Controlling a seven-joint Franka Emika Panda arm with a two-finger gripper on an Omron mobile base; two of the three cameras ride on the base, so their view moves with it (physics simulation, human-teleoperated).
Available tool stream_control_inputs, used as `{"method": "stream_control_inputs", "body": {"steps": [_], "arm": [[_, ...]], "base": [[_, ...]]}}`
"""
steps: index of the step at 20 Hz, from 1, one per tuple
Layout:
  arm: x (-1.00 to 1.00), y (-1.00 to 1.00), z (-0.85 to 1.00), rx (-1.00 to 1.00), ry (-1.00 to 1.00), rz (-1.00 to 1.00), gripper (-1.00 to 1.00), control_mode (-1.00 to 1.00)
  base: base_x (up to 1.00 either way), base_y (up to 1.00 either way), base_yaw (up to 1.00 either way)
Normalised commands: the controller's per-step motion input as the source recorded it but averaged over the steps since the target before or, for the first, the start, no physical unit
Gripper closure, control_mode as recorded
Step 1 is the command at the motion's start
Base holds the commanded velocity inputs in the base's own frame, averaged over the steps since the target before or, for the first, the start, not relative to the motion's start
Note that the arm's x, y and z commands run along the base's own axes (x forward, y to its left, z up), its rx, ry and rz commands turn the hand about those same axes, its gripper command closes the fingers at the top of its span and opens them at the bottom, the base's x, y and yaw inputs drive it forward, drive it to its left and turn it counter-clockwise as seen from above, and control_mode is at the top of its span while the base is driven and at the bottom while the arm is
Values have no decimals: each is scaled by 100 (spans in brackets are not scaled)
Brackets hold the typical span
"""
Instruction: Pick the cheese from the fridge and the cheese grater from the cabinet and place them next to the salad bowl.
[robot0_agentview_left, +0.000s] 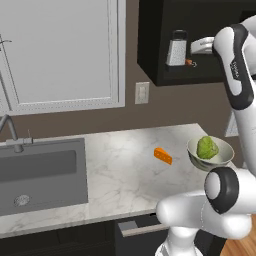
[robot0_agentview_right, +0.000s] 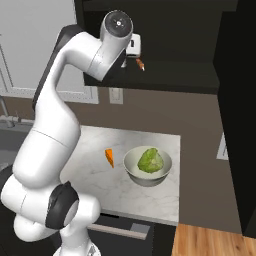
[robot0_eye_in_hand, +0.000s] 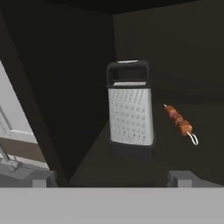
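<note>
Hand view: gripper (robot0_eye_in_hand: 112, 179), fingers spread and empty, faces the cheese grater (robot0_eye_in_hand: 130, 109).
The grater stands upright in the cabinet (robot0_agentview_left: 150, 45), skewer (robot0_eye_in_hand: 180, 122) just beside it; cheese (robot0_agentview_left: 163, 155) already lies near the salad bowl (robot0_agentview_left: 225, 155), so likely only the grater remains.

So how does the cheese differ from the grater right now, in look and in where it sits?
The cheese is a small orange wedge lying flat on the marble counter, left of the salad bowl; the cheese grater is a taller silver-grey box with a black handle, standing upright inside the dark cabinet, beside a skewer. The cheese is already by the bowl; the grater is not. The open gripper holds neither.
</note>
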Motion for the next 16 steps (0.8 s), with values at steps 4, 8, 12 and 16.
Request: {"method": "stream_control_inputs", "body": {"steps": [4, 8, 12, 16], "arm": [[11, -1, -3, 3, -1, 0, -100, -100], [22, 0, -9, 4, 0, 0, -100, -100], [28, 0, -7, 3, 0, 0, -100, -100], [30, 0, -1, 1, -1, 3, -100, -100]], "base": [[0, 0, 0], [0, 0, 0], [0, 0, 0], [0, 0, 0]]}}
